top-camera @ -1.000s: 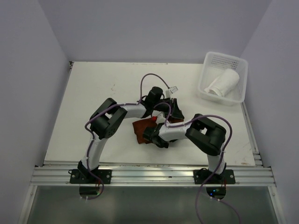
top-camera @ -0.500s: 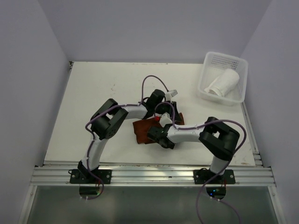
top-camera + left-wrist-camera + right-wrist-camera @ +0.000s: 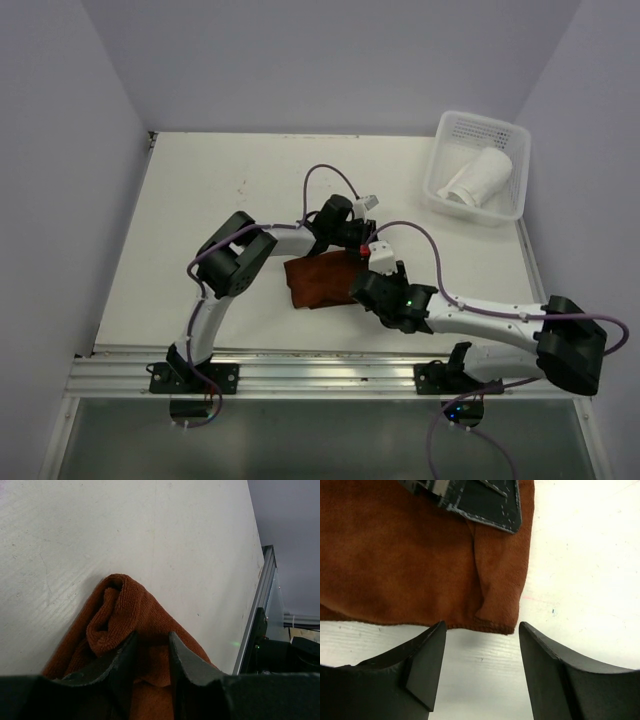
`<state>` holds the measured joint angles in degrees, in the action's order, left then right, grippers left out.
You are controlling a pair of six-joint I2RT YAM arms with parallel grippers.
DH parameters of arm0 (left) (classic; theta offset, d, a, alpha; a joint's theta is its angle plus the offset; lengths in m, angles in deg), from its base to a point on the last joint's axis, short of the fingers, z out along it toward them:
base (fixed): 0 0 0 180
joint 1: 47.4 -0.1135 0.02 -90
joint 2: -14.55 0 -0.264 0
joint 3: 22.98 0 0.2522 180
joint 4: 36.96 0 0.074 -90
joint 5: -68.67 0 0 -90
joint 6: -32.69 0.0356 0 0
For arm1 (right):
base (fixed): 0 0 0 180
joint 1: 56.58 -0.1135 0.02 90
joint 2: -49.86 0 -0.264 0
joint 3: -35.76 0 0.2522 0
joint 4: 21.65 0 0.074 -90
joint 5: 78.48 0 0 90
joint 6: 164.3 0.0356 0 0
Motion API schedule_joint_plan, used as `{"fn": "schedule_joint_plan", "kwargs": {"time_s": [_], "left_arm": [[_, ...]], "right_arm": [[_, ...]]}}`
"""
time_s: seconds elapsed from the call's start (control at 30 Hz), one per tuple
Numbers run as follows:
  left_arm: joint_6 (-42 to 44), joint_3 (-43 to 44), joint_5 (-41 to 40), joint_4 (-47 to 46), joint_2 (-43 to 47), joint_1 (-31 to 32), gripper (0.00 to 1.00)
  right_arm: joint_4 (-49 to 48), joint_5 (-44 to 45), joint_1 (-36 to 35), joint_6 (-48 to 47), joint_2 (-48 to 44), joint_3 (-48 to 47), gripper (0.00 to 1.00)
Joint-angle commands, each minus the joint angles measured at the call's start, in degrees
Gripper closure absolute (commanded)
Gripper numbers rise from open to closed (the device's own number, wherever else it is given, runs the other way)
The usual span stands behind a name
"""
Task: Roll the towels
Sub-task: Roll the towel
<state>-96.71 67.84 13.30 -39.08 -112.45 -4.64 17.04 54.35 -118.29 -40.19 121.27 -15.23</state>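
1 counter point(image 3: 200, 200), 1 basket point(image 3: 445, 125) at far right. 2 towels: white towel point(image 3: 478, 177) is seen rolled, in basket; rust-brown towel point(image 3: 315, 282), at counter ctr, is judged mid-roll. 2 claws: a fold is pinched by left claw point(image 3: 151, 639); right claw point(image 3: 482, 627) is spread, empty, at towel's hem. Next: hem to be gripped, rolled evenly.

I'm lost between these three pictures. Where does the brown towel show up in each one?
Top external: the rust-brown towel lies near the middle of the white table.
Left wrist: the towel sits bottom centre, bunched into a fold.
Right wrist: the towel fills the upper left, its hem running across the middle.
Shared landmark: the bare white table beside it in every view.
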Motion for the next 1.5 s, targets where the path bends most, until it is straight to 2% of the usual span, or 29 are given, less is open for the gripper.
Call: {"fn": "schedule_joint_plan", "kwargs": {"time_s": [0.0,0.13,0.23,0.27,0.47,0.57,0.77,1.0,1.23,1.33,1.37,1.47], "left_arm": [[1.43,-2.17,-3.52,1.99,-0.09,-0.66,0.65],[1.87,-2.35,-4.13,2.52,0.87,-0.66,0.65],[1.96,-2.61,-4.40,2.52,1.32,-0.66,0.65],[1.96,-2.61,-4.40,2.52,1.40,-0.66,0.65],[2.04,-3.05,-4.57,2.61,1.93,-0.66,0.66],[2.31,-3.23,-4.93,2.96,2.46,-0.75,0.66],[2.48,-3.49,-5.10,3.13,3.07,-0.75,0.67],[2.48,-3.40,-4.84,3.22,2.99,-0.75,0.67],[2.31,-3.23,-5.01,3.22,3.25,-0.84,0.67],[2.39,-3.23,-5.10,3.57,3.42,-0.93,0.67],[2.40,-3.23,-5.19,3.66,3.69,-1.01,0.68],[2.13,-3.23,-4.84,4.01,4.21,-1.80,0.69]], "right_arm": [[-3.92,-1.78,0.10,3.15,-6.54,3.13,0.36],[-4.62,-4.15,3.08,6.14,-13.31,5.24,0.35],[-7.95,-11.77,10.27,8.08,-16.92,7.34,0.35],[-8.92,-17.55,15.43,8.95,-18.06,8.74,0.35],[-15.17,-33.49,30.74,12.47,-17.81,12.27,0.35],[-18.76,-39.74,35.32,13.62,-15.44,14.11,0.35],[-27.90,-48.44,41.84,15.28,-9.64,17.71,0.41],[-35.73,-52.41,42.99,15.73,-6.82,19.74,0.42],[-36.89,-54.34,43.08,13.97,-2.25,19.48,0.57],[-36.01,-54.43,43.08,12.48,-1.11,19.57,0.71],[-35.74,-54.60,43.08,11.95,-1.11,19.48,0.79],[-33.11,-53.91,43.08,9.32,-2.94,18.96,0.89]]}}
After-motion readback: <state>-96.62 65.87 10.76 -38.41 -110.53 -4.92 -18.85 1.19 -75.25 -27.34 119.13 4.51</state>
